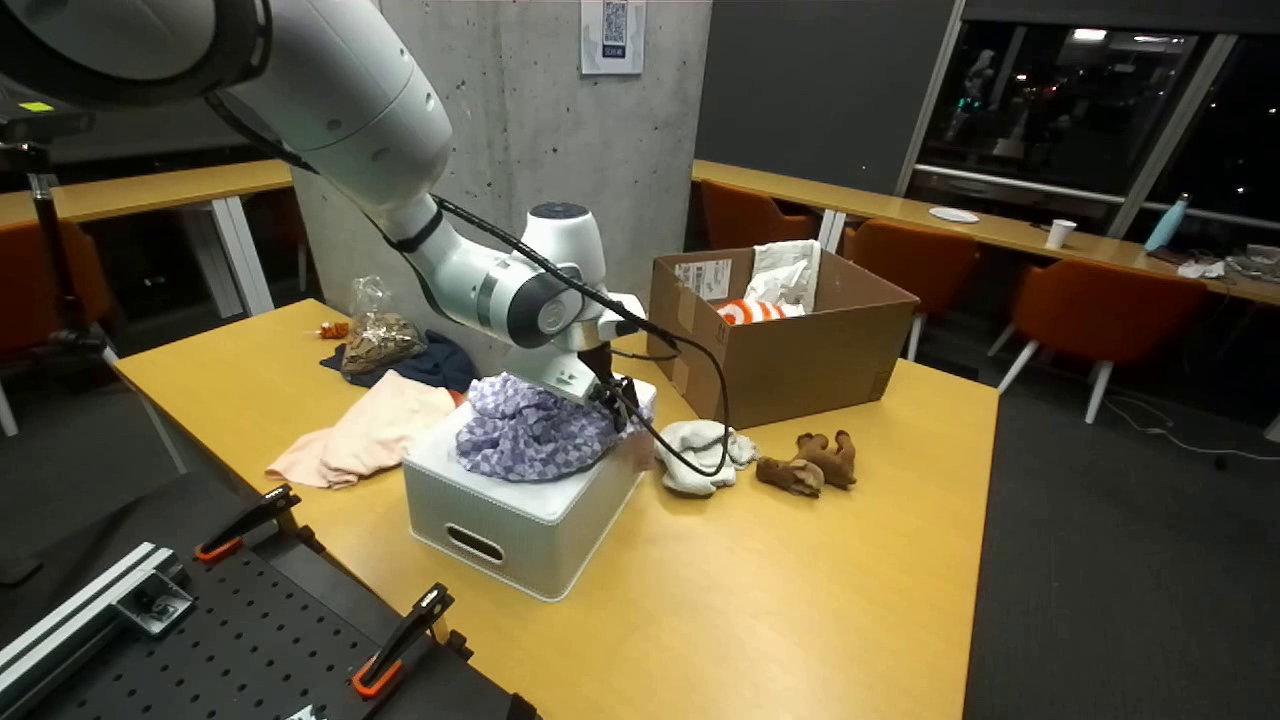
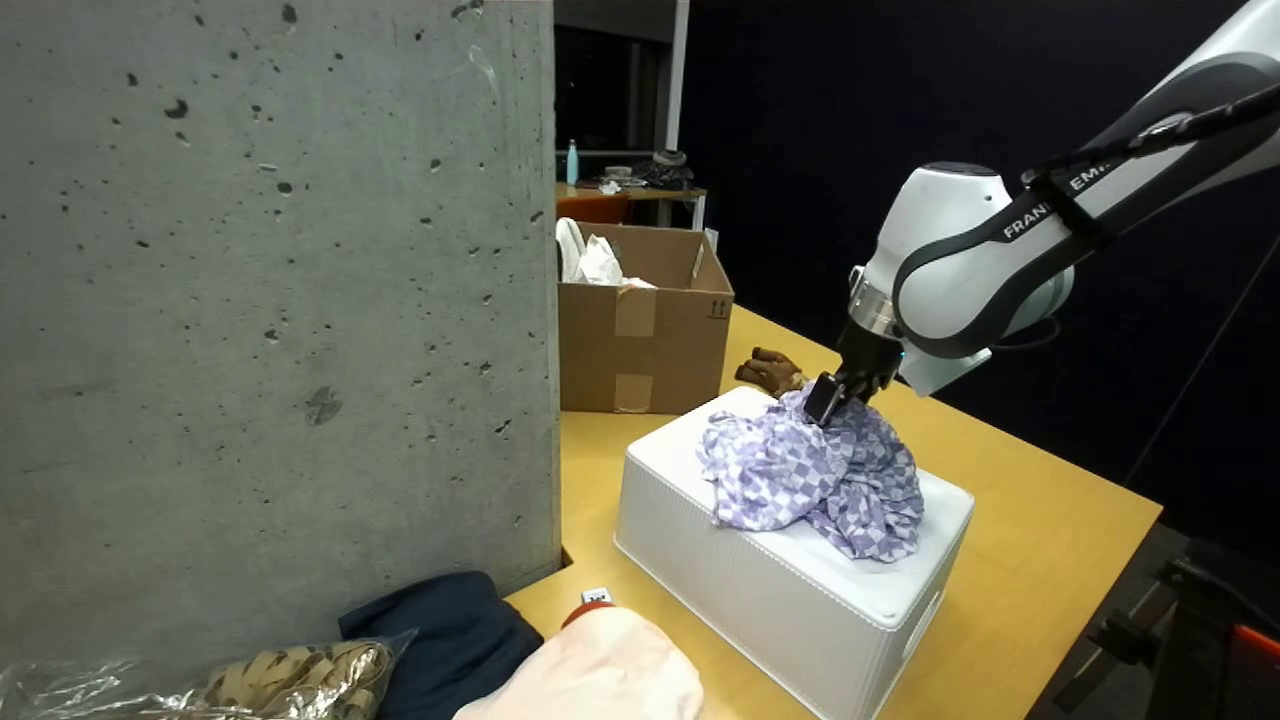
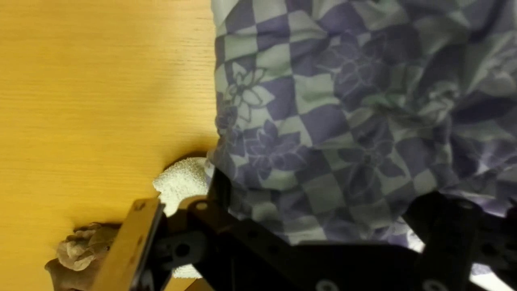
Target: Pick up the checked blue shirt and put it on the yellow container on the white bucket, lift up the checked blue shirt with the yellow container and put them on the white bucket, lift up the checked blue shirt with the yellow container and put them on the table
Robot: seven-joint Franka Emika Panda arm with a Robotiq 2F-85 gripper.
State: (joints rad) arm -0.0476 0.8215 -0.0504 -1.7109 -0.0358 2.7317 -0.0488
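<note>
The checked blue shirt [image 1: 535, 430] lies in a crumpled heap on top of the white bucket [image 1: 520, 565], a white ribbed box standing on the table. Both also show in an exterior view, the shirt [image 2: 775, 470] and the bucket [image 2: 740, 590]. My gripper [image 1: 622, 402] is down at the shirt's edge near the cardboard box. In the wrist view my gripper [image 3: 323, 202] has its fingers wide apart, with shirt cloth [image 3: 278, 121] between and beyond them. The fingertips are partly hidden by cloth. No yellow container shows; it is hidden or out of view.
A cardboard box [image 1: 800, 360] stands behind the bucket. A white cloth [image 1: 700, 455] and a brown plush toy [image 1: 815, 465] lie beside it on the table [image 1: 800, 600]. A pink cloth [image 1: 365, 430] and a plastic bag [image 1: 380, 345] lie near the concrete pillar [image 2: 280, 300].
</note>
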